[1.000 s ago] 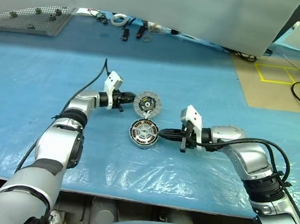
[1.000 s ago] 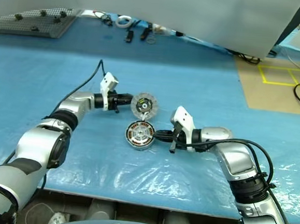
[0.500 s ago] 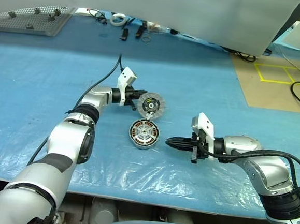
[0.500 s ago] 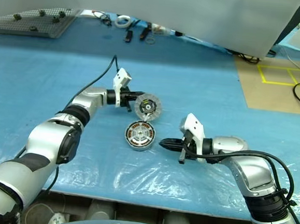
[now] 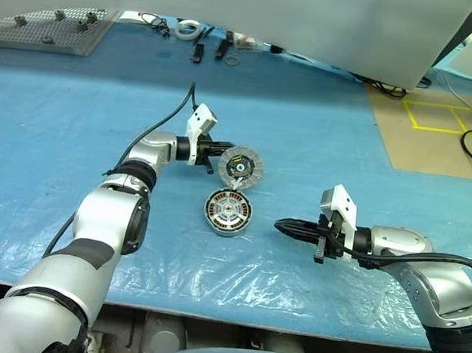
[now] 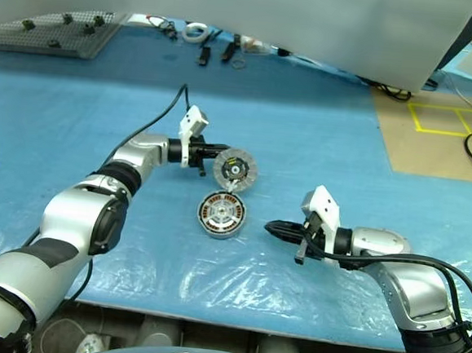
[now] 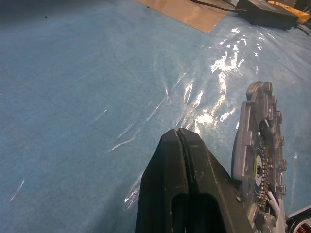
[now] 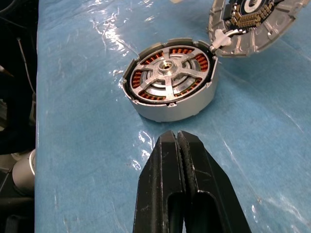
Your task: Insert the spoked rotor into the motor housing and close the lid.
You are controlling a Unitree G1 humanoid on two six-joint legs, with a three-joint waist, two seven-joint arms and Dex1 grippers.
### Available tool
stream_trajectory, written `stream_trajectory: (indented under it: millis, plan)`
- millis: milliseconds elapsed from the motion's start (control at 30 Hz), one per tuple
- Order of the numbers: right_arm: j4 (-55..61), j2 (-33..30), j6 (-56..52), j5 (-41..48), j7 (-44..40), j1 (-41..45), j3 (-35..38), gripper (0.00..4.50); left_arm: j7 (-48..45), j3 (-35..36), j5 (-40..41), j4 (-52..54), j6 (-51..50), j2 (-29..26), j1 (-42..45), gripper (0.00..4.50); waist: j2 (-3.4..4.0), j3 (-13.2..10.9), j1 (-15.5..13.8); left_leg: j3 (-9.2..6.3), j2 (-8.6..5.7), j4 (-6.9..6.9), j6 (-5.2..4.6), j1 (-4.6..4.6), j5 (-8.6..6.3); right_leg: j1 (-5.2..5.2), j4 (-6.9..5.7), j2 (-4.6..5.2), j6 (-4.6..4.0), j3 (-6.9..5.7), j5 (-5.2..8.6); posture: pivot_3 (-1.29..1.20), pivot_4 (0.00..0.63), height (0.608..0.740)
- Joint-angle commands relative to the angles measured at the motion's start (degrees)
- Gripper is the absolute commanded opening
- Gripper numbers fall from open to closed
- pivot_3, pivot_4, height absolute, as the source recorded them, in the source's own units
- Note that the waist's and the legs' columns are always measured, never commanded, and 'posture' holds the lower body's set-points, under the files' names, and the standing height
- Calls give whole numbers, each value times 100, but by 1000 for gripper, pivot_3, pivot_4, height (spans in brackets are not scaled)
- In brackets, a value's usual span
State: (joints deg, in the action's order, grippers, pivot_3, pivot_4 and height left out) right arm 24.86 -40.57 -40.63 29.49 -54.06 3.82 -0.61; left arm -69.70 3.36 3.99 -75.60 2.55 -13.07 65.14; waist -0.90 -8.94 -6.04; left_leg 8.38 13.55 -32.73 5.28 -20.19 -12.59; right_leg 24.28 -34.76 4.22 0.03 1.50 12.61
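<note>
The motor housing [image 5: 228,212] lies flat on the blue mat, and the spoked rotor [image 8: 167,72] sits inside it over copper windings. The lid [image 5: 242,166] stands on edge just behind the housing, its ribbed face and dark hub toward me, joined to the housing by a white wire. My left gripper [image 5: 221,153] is shut and empty, its tip at the lid's left rim; the lid [image 7: 260,141] rises beside its fingertips [image 7: 167,141]. My right gripper [image 5: 281,224] is shut and empty, level above the mat, a short gap right of the housing [image 8: 170,82].
Wrinkled clear film covers the mat's near part [image 5: 236,283]. A grey pegboard [image 5: 47,29] lies at the far left, with small tools and a tape ring [image 5: 186,32] along the far edge. A brown patch with yellow tape [image 5: 436,127] and a black cable lie to the right.
My right gripper drew back to the right, away from the housing. My left gripper moved right against the lid, and the lid shifted slightly right.
</note>
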Motion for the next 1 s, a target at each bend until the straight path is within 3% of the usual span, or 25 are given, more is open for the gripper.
stream_trajectory:
  millis: [33,200,400,667,1000]
  plan:
    - [331,-36,-26,215,54,-181,153,0,-416,107,82,179,102,-55,247,24,0,0,-1,0,0,1,0,1,0,0,0,0,0,0,0,0,150,740]
    - [297,99,-420,894,194,-178,603,0,-725,120,56,232,148,-83,318,24,-1,-2,-2,0,-3,0,0,5,0,0,1,2,1,1,-1,0,150,740]
    - [47,72,183,391,526,-335,818,0,-657,142,21,234,198,-124,305,24,-1,-2,-2,0,-3,1,0,3,0,-3,0,2,1,1,-1,0,150,740]
    - [539,368,251,447,1036,-572,852,0,-1037,48,3,333,264,-19,208,24,-2,-2,-3,0,-5,6,0,4,0,-3,6,2,2,0,-1,0,150,740]
    - [821,284,41,620,1160,-597,815,0,-1462,-21,4,463,279,71,184,24,-2,-3,-2,0,-6,7,0,6,0,-3,6,4,3,0,-2,0,150,740]
